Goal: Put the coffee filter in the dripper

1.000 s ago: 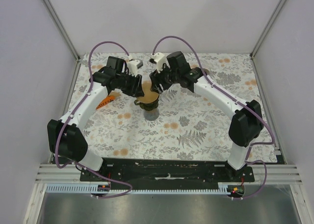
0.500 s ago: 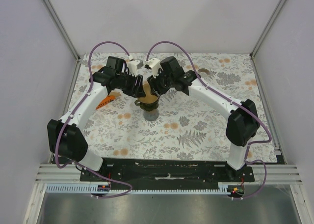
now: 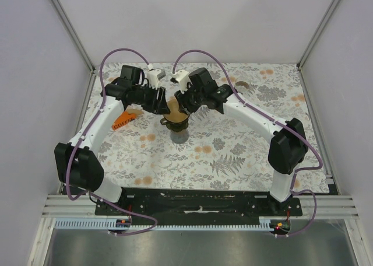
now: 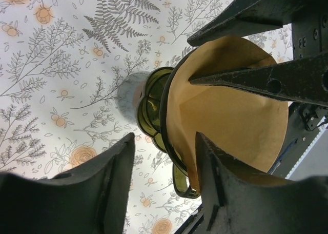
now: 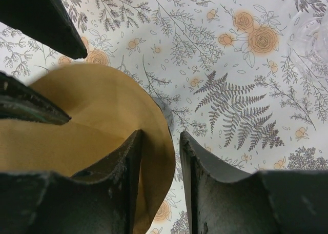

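On the floral tabletop (image 3: 233, 155) a pale grey round object (image 3: 179, 136) carries the olive-green dripper (image 4: 154, 98), and the brown coffee filter (image 4: 225, 121) stands open in the dripper's mouth. Just beyond, the left tool (image 4: 165, 139), jaws moderately apart, straddles the filter's edge and the dripper rim. The right tool (image 5: 160, 136), jaws at a narrow gap, has one finger inside the cone against the paper and the other outside, clear of it. An orange packet (image 3: 123, 122) lies by the left arm.
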`<state>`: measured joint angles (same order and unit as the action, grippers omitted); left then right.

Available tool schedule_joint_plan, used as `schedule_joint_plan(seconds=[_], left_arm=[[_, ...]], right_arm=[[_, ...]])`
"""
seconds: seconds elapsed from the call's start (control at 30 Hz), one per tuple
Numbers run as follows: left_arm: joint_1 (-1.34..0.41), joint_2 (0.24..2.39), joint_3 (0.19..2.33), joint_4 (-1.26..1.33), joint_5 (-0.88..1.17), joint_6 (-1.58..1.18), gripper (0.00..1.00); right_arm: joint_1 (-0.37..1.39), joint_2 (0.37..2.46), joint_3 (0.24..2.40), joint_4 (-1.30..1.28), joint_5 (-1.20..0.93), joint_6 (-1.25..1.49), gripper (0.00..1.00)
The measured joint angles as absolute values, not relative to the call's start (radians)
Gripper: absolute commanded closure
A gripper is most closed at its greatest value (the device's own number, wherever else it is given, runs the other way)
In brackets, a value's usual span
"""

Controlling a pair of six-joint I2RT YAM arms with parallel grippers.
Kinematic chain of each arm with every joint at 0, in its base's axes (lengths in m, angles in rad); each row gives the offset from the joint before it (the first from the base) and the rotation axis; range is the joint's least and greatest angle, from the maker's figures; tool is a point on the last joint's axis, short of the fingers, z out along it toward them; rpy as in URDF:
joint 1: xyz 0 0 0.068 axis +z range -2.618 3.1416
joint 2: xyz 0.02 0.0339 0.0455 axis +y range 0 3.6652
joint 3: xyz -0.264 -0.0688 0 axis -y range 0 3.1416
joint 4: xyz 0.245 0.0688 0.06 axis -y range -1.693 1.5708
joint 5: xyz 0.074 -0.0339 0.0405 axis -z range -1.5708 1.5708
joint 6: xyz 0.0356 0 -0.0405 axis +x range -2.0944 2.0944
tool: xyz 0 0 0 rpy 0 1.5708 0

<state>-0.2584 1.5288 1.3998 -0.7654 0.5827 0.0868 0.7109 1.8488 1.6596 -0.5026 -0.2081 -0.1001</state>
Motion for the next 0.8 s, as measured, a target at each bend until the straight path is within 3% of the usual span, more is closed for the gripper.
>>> schedule_joint_plan(seconds=[0.2,0.43,0.5,0.57,0.63,0.8], left_arm=[[-0.262,1.528,1.400,-0.759,0.567,0.095,0.71],[-0.279,1.525,1.400,-0.744,0.551,0.102,0.86],[-0.285,1.524,1.400,-0.736,0.550,0.104,0.84],[-0.290,1.523,1.400,-0.734,0.546,0.109,0.71],[-0.292,1.523,1.399,-0.738,0.540,0.123,0.65],[-0.295,1.523,1.393,-0.762,0.532,0.142,0.57]], right_arm=[[0.715,1.849,1.660,-0.499,-0.209,-0.101,0.59],[0.723,1.849,1.660,-0.492,-0.217,-0.097,0.60],[0.725,1.849,1.660,-0.491,-0.224,-0.096,0.60],[0.728,1.849,1.660,-0.492,-0.228,-0.096,0.60],[0.727,1.849,1.660,-0.493,-0.228,-0.097,0.60],[0.722,1.849,1.660,-0.495,-0.226,-0.097,0.51]])
